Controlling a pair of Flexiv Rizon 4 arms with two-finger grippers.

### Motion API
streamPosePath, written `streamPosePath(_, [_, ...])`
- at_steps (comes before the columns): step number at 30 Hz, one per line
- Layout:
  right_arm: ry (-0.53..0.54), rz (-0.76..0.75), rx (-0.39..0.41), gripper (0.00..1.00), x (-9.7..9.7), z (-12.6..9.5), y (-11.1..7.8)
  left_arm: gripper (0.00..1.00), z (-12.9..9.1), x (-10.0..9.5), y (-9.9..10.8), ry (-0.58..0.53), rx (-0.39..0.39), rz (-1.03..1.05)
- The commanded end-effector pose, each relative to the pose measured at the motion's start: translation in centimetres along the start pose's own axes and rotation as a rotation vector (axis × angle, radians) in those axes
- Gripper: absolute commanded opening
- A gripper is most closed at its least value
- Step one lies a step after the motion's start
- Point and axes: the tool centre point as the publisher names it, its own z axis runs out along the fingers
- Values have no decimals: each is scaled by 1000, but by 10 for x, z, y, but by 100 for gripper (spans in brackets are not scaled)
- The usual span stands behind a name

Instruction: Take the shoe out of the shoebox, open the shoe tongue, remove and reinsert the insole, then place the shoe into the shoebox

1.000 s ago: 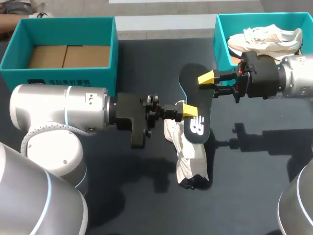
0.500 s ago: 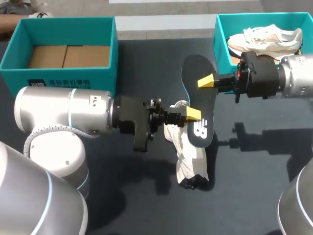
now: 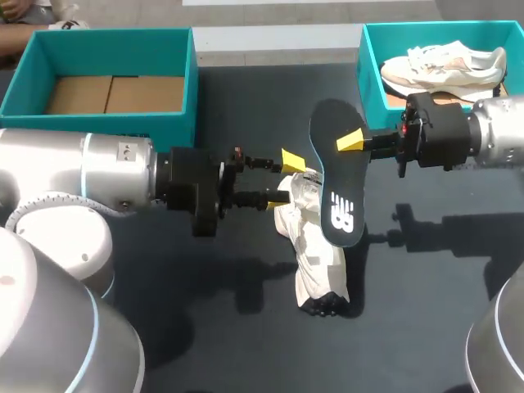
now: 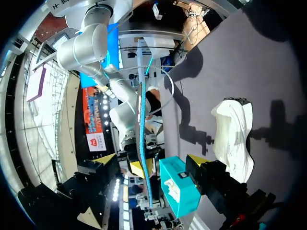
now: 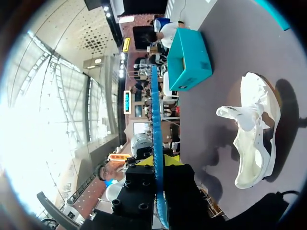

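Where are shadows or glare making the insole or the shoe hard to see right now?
Head view: even light; arm shadows lie on the table beside the shoe, clear of the insole. Right wrist view: strong window glare beside the edge-on insole; the shoe casts a dark shadow. Left wrist view: arm shadows cross the table beside the shoe.

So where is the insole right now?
Head view, right of centre: the insole is clamped in the right end effector, above the white shoe.

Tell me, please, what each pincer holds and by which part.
The right pincer grips the insole by its edge near the end without the logo; the left pincer holds nothing.
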Motion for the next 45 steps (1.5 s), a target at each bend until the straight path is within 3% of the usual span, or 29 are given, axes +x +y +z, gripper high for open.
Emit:
streamPosePath(1, [7, 3, -3, 0, -4, 4, 0, 100, -12, -17, 4, 382, -25, -114])
streamPosePath(2, [9, 4, -5, 0, -5, 4, 0, 100, -12, -20, 5, 426, -19, -119])
streamPosePath(17, [0, 19, 24, 0, -9, 10, 4, 100, -12, -20, 5, 426, -19, -119])
streamPosePath(20, [-4, 17, 25, 0, -9, 10, 4, 100, -8, -32, 9, 587, -29, -131])
streamPosePath(21, [-6, 17, 26, 0, -9, 10, 4, 100, -6, -36, 10, 628, 15, -142])
streamPosePath(22, [-11, 19, 29, 0, -9, 10, 4, 100, -3, -38, 14, 711, 9, -165])
streamPosePath(23, [-16, 21, 32, 0, -10, 10, 3, 100, -2, -43, 13, 717, -4, -135])
streamPosePath(24, [-22, 25, 36, 0, -10, 10, 2, 100, 0, -46, 15, 773, 46, -182])
streamPosePath(25, [-24, 26, 37, 0, -10, 10, 2, 100, 3, -49, 17, 817, 26, -181])
streamPosePath(26, [-26, 26, 38, 0, -10, 10, 1, 100, 6, -51, 18, 884, 55, -196])
streamPosePath(31, [-34, 28, 45, 0, -10, 10, -1, 100, 16, -55, 22, 1094, 32, -152])
streamPosePath(37, [-52, 33, 61, 0, -10, 11, -3, 100, 22, -59, 21, 1254, 16, -94])
streamPosePath(45, [-61, 37, 68, 0, -13, 13, -4, 100, 21, -65, 21, 1328, 21, -79])
